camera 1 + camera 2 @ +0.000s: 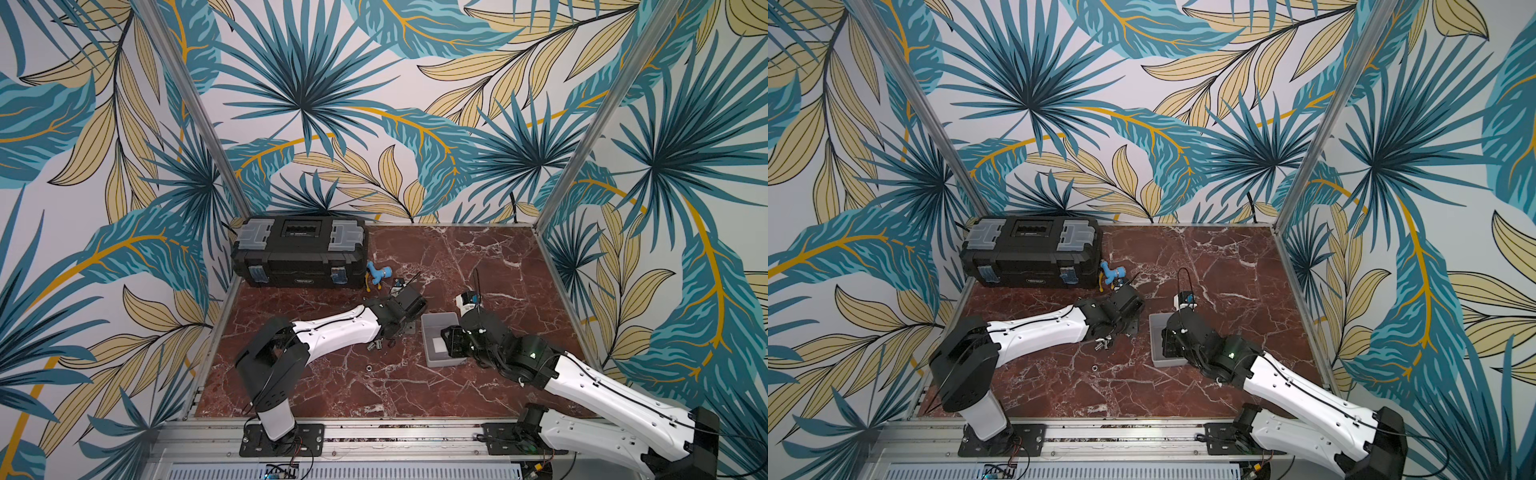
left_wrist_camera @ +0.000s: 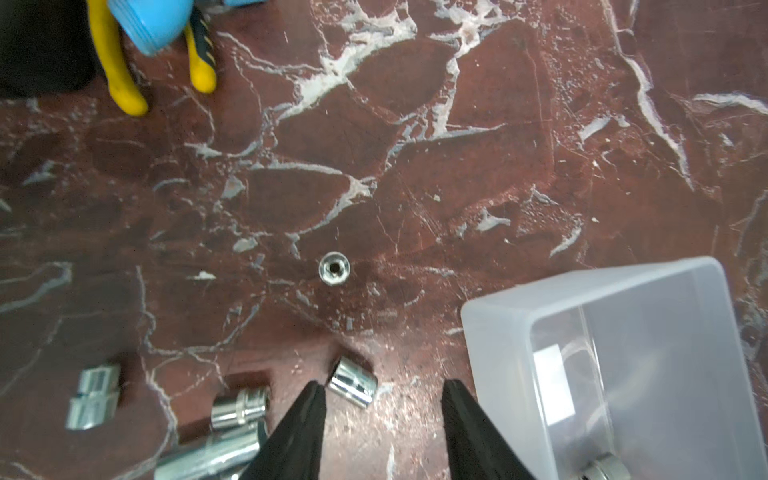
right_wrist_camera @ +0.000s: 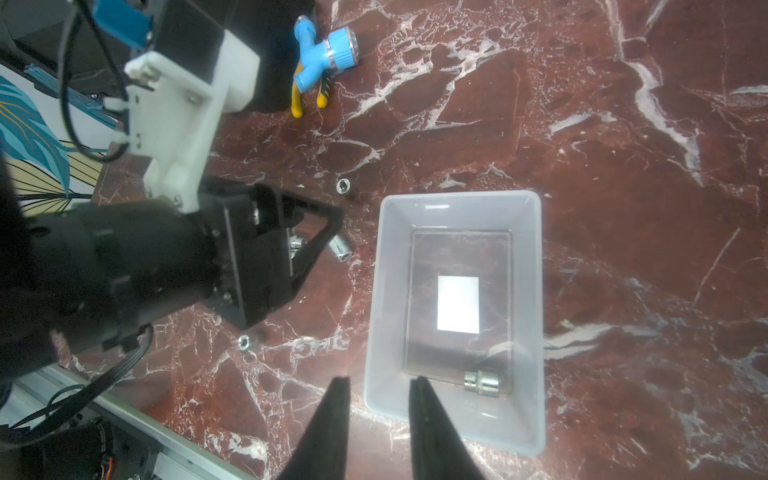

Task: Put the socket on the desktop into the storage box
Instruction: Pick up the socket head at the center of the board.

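Left end effector (image 2: 383, 384) and right end effector (image 3: 379, 379) point down, reaching inward, jaws parted.

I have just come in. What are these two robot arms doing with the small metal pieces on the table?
The robot is moving sockets from the desktop into the storage box. A stored socket already lies inside. The left gripper, open, is moving above the desktop beside the box, holding no socket. The right gripper hangs at the box's edge, jaws slightly apart, holding nothing. An upright socket and others wait on the desktop.
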Controlling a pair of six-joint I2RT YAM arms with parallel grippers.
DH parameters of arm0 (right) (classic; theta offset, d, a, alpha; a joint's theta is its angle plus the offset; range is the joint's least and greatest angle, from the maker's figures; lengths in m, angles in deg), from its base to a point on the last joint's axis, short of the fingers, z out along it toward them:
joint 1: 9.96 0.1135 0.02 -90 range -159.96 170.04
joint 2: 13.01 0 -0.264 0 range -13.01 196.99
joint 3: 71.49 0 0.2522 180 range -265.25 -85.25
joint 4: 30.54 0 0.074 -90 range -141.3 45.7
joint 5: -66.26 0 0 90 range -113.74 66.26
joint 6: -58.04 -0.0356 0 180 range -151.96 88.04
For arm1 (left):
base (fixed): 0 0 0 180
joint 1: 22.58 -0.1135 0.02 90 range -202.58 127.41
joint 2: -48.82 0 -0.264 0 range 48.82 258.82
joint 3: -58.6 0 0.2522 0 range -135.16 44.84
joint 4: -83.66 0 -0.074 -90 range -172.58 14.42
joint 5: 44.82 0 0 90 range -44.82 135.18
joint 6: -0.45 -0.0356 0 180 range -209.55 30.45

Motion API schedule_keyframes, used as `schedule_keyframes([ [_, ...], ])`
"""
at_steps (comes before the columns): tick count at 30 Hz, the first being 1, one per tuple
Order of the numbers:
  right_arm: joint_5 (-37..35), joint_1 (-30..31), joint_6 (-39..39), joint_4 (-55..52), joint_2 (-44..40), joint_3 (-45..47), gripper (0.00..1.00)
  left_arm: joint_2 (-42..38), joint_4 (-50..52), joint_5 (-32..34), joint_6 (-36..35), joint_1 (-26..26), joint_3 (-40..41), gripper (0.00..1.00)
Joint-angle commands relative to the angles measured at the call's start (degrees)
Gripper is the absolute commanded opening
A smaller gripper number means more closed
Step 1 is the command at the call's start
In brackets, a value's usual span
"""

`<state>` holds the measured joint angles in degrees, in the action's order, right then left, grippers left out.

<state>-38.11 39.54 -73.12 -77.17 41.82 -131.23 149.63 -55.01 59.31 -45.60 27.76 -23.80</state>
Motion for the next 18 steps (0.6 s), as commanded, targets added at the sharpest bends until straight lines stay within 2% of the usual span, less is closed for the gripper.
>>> schedule_keyframes([
  [1, -1.09, 0.17, -0.65, 0.34, -1.06, 1.31, 0.29, 2.88, 1.59, 0.77, -2.11, -1.48, -3.6, 0.46],
  [9, -1.35, 0.17, -0.81, 0.19, -2.18, 2.5, 0.29, 7.21, 2.09, 0.17, -4.12, -3.98, -7.25, 0.44],
  [18, -2.03, 0.23, 0.16, 0.08, -1.75, 2.05, 0.29, 10.31, 2.67, 1.34, -5.14, -4.2, -9.14, 0.44],
])
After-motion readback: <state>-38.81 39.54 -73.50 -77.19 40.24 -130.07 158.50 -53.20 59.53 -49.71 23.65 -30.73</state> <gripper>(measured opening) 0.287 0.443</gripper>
